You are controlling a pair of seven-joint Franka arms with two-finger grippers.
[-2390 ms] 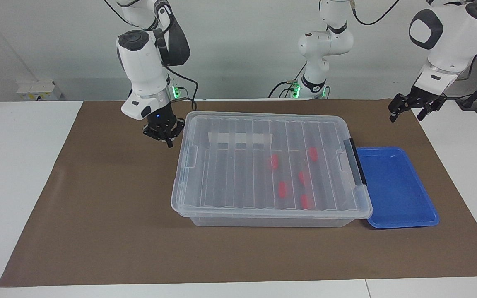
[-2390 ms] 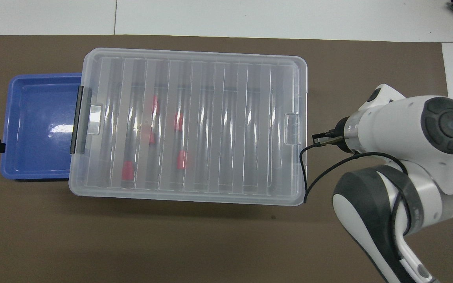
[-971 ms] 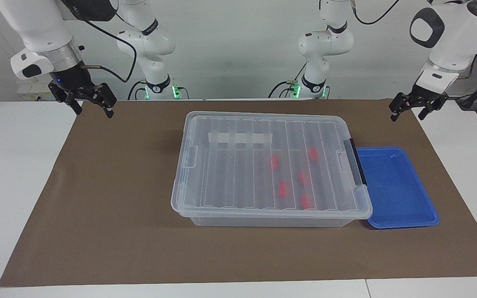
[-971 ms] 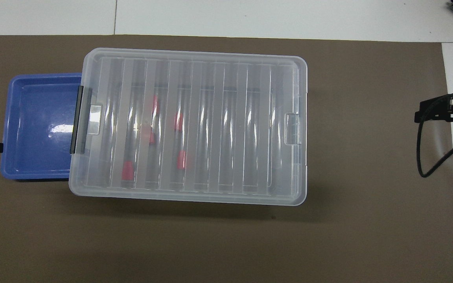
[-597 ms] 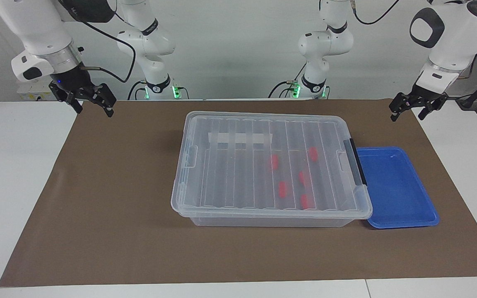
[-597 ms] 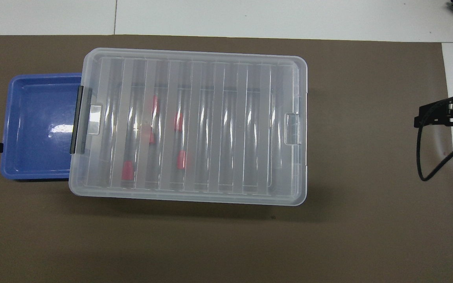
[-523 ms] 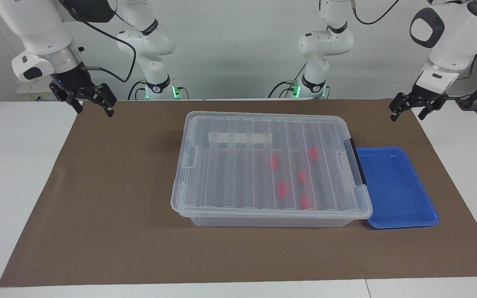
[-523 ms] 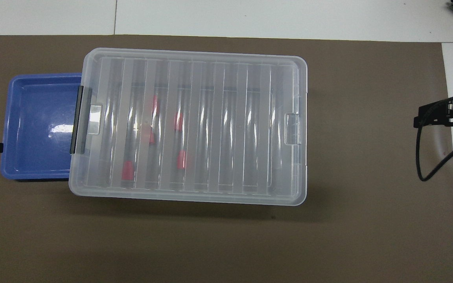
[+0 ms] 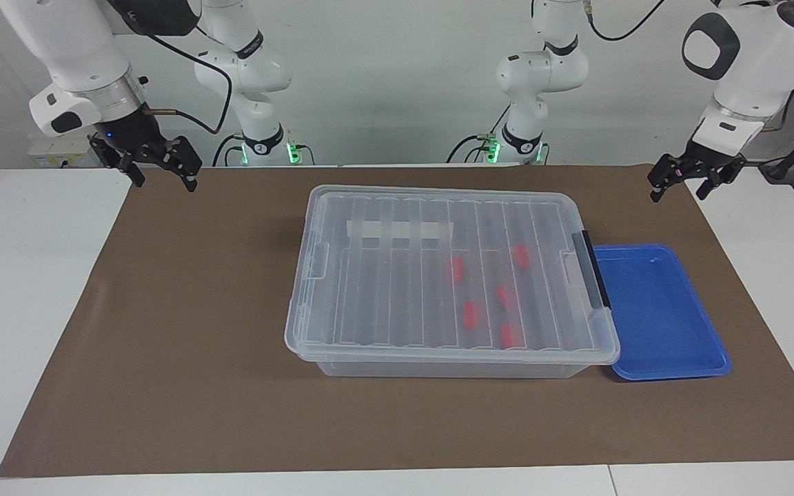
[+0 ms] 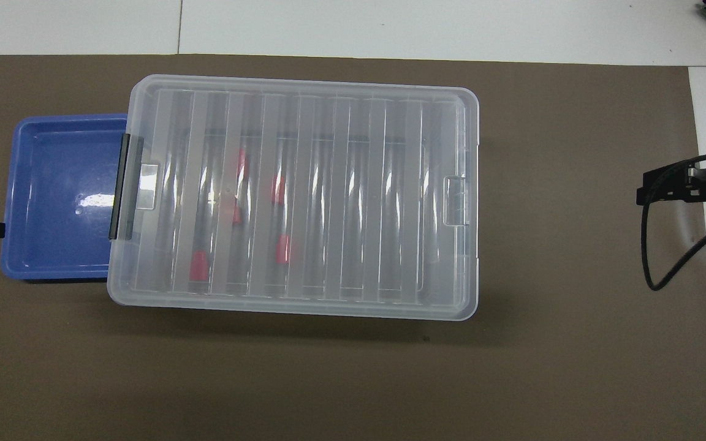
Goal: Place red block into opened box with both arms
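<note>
both end effectors wide and empty — right end effector (image 9: 160, 168) and left end effector (image 9: 678, 184) over the worktop's (image 9: 183, 331) ends; box (image 9: 452, 275) lidded, red blocks (image 9: 471, 313) inside

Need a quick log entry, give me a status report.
Left gripper and right gripper open, empty, over the mat's ends. Five red blocks inside the box, lid on. Nothing obstructing.

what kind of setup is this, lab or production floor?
Most likely a robotics lab bench: two white jointed robot arms at a white table under a brown paper mat, with a large clear plastic lidded box.
</note>
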